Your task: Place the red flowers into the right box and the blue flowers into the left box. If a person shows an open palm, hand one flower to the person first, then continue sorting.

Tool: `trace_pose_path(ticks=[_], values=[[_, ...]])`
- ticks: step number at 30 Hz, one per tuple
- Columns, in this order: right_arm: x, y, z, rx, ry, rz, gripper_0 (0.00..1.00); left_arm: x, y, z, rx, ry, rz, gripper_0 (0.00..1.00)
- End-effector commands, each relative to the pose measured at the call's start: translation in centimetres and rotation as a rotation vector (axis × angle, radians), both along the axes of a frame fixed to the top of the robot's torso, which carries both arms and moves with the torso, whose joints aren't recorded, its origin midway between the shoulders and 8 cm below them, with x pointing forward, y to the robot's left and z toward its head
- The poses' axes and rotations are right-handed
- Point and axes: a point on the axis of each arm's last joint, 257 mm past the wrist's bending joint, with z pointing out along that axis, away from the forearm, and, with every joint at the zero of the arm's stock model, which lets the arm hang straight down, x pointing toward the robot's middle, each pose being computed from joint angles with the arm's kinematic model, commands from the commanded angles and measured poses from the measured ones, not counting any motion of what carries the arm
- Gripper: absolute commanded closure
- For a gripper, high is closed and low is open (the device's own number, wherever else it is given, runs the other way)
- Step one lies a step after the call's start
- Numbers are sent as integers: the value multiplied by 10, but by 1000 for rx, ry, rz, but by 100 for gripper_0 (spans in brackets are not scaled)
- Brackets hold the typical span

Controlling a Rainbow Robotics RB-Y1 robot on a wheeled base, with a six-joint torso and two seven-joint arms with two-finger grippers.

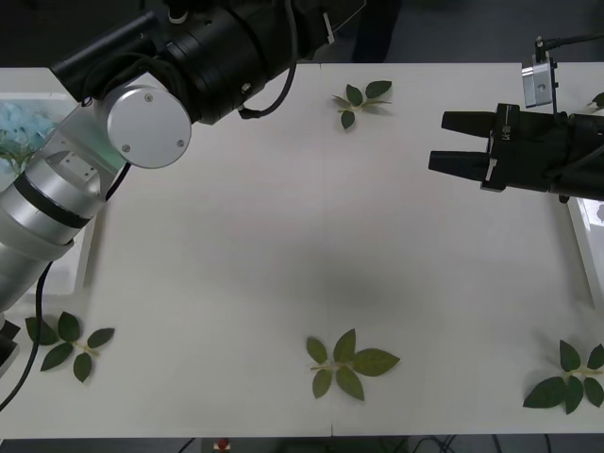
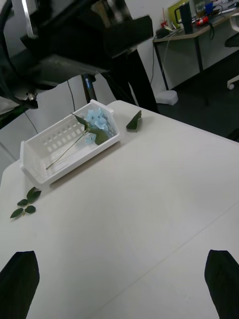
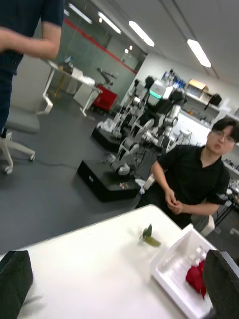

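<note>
The left box (image 2: 64, 147), a white ribbed bin at the table's left end, holds a blue flower (image 2: 97, 119) with its stem lying along the bin; the blue flowers (image 1: 17, 121) show beside my left arm (image 1: 146, 123). Red flowers (image 3: 195, 278) lie in the right box (image 3: 174, 274), whose rim (image 1: 583, 250) meets the table's right edge. My right gripper (image 1: 438, 141) hovers open and empty over the table's right side, pointing left. My left gripper (image 3: 118, 286) is raised, open and empty, facing the right box.
Loose green leaf sprigs lie at the far middle (image 1: 359, 99), the near middle (image 1: 347, 363), the near left (image 1: 66, 342) and the near right (image 1: 571, 379). A seated person (image 3: 191, 179) in dark clothes beyond the right box keeps both hands clasped.
</note>
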Motion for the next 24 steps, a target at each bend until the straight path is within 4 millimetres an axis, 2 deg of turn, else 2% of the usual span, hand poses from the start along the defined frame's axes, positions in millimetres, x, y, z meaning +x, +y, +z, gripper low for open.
trace_pose_path(ticks=[1,7,10,13,19,24], values=[[-2,-5,11,-37,-36,10,4,-1,26,-42,103,109,-15,0],[-2,-5,11,-37,-36,10,3,-16,64,-104,131,388,-73,0],[-2,-5,11,-37,-36,10,3,-30,93,-138,121,576,-91,0],[-2,-5,11,-37,-36,10,3,-45,116,-159,102,718,-101,0],[-2,-5,11,-37,-36,10,3,-62,155,-188,85,889,-69,0],[-2,-5,11,-37,-36,10,3,-77,164,-195,13,1021,-91,0]])
